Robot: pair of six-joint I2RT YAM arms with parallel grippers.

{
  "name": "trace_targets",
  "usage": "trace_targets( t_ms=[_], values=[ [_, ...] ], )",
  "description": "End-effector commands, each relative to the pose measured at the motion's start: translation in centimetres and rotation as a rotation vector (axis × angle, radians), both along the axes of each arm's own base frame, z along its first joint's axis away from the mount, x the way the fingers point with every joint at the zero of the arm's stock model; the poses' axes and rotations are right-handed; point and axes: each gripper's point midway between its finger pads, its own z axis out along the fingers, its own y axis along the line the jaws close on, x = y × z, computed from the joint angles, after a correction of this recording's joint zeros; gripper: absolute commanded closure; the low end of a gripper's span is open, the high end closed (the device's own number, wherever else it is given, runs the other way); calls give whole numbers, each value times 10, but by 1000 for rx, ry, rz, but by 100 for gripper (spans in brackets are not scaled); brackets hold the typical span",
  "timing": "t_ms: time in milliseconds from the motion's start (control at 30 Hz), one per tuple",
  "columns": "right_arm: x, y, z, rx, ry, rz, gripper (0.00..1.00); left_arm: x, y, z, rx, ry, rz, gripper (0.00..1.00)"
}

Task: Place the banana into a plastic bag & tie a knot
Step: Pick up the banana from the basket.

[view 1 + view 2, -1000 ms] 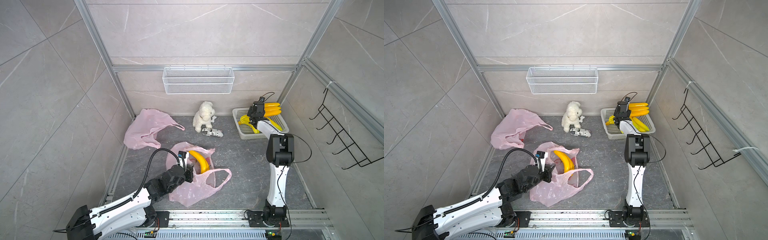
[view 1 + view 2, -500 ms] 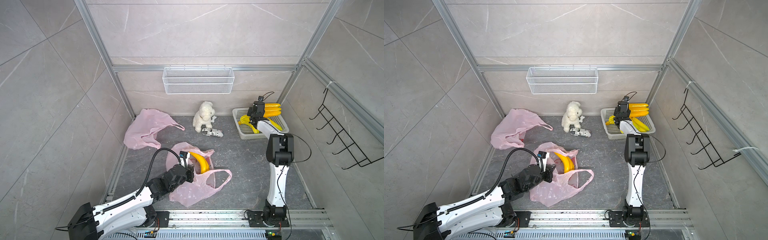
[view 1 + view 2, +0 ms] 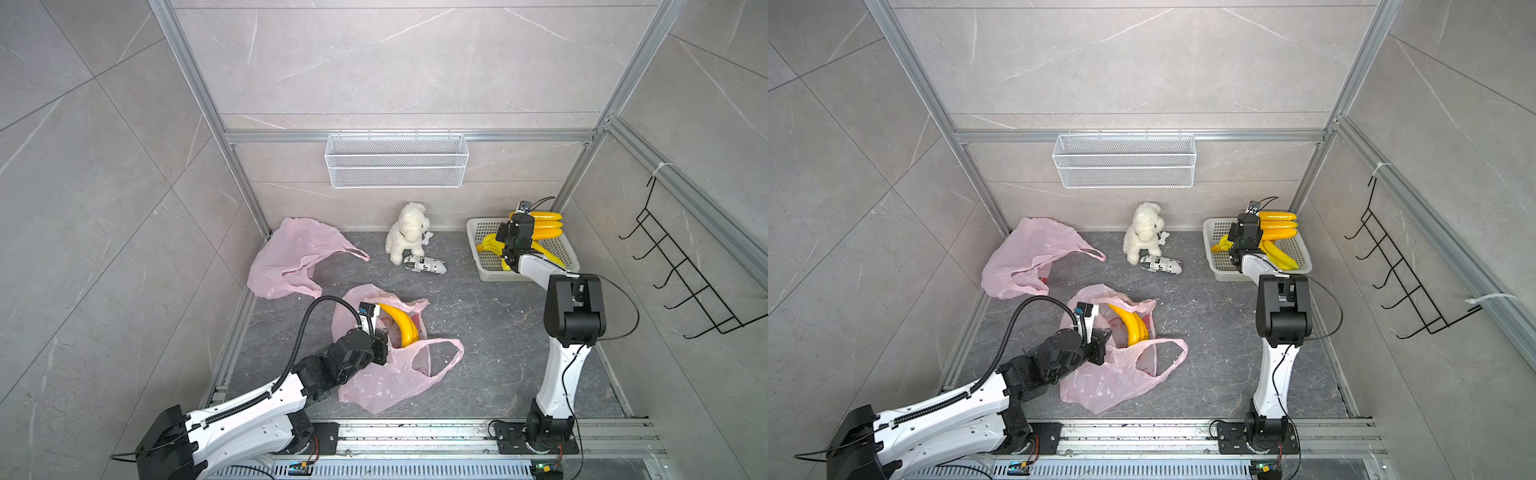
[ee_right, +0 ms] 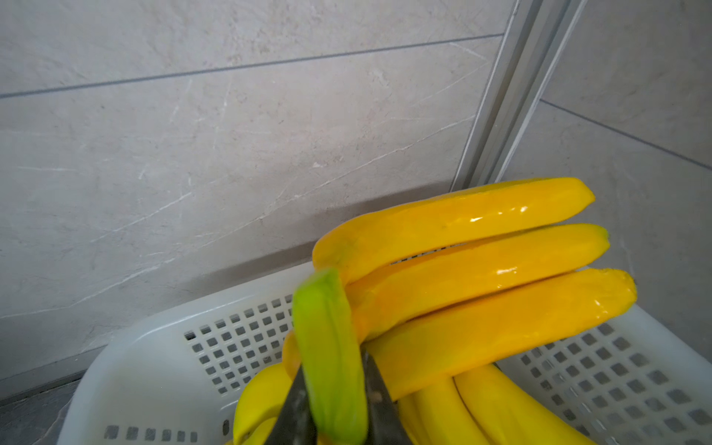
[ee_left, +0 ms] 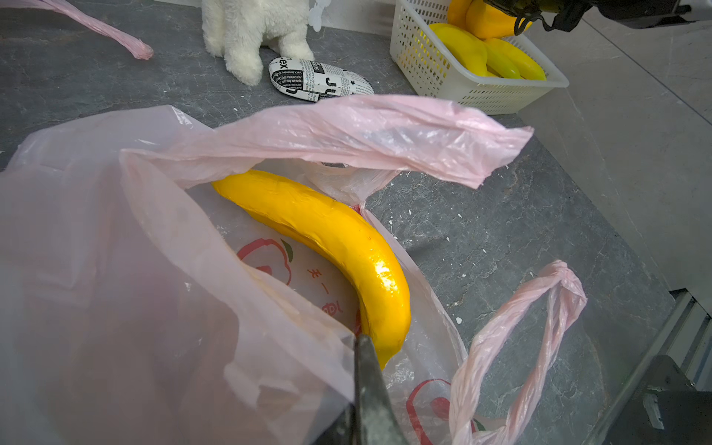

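Bananas [image 4: 462, 277], stem [image 4: 327, 346] clamped in right jaws, held well right of bag [image 3: 386, 386] (left jaws pinch its rim).

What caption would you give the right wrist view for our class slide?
Right claw shut on the green stem of a banana bunch, held over a white basket.

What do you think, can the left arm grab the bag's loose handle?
Probably, but not straight away. The left claw is shut on the edge of the bag, so it would have to let go first. The handle lies close beside it with nothing on top.
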Motion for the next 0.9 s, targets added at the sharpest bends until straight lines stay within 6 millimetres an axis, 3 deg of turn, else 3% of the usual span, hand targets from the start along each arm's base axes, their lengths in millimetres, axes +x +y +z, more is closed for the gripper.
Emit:
trace_targets(
  t_ms=[0, 200, 433, 667, 867],
  values=[
    [-14, 10, 52, 7, -137, 14, 100, 1, -3, 6, -52, -8, 2, 100],
    [-48, 43, 80, 26, -198, 96, 100, 2, -5, 8, -53, -6, -4, 100],
    [-103, 92, 93, 94, -221, 213, 100, 1, -6, 10, -59, -5, -5, 100],
    [-178, 157, 109, 202, -181, 417, 100, 2, -6, 12, -58, 5, -2, 100],
    [-245, 186, 95, 343, -68, 561, 100, 1, -12, 17, -58, 22, -23, 100]
  ],
)
